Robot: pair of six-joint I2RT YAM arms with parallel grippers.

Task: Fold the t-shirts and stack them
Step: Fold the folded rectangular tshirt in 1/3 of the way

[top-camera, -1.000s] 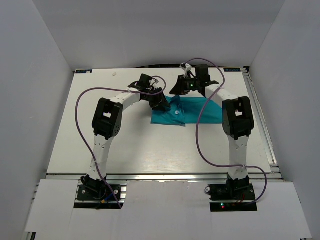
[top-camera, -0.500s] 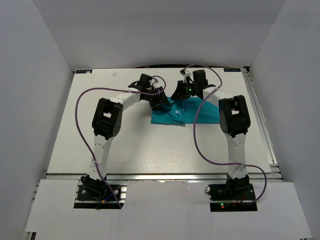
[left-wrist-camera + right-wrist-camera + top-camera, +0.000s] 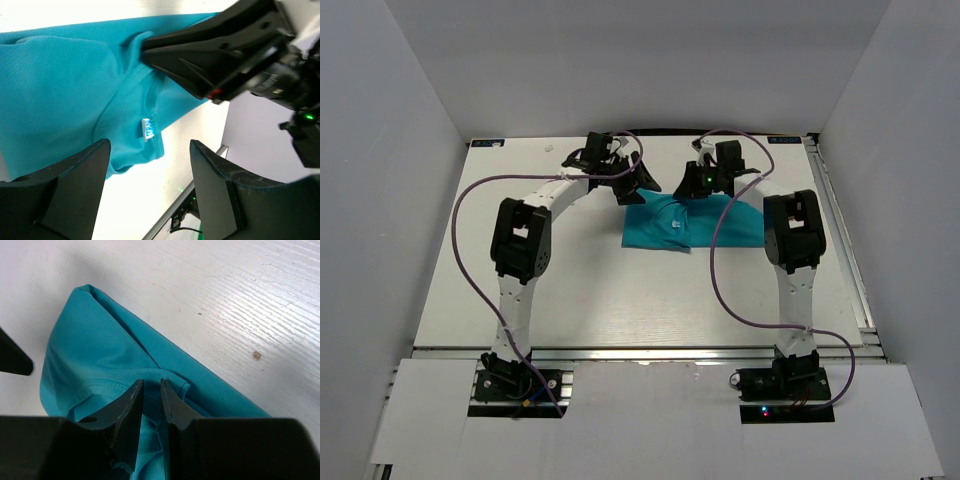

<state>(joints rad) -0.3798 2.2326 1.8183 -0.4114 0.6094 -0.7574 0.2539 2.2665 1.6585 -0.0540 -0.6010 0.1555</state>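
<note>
One teal t-shirt (image 3: 705,225) lies folded into a strip on the far middle of the white table (image 3: 570,290). Its small label (image 3: 147,129) faces up. My right gripper (image 3: 688,190) is at the shirt's far edge. In the right wrist view (image 3: 151,382) its jaws are almost together, just above a raised fold of the cloth (image 3: 90,340). My left gripper (image 3: 638,188) hovers just left of the shirt, open and empty. In the left wrist view (image 3: 148,145) its fingers are wide apart above the shirt (image 3: 60,85) and bare table, with the right gripper (image 3: 150,47) opposite.
Purple cables (image 3: 720,270) loop over the table from both arms. A metal rail (image 3: 842,230) runs along the right table edge. Grey walls close in the back and both sides.
My left gripper has lifted off the shirt's left end, open. My right gripper has shifted slightly and stays at the shirt's far edge.
</note>
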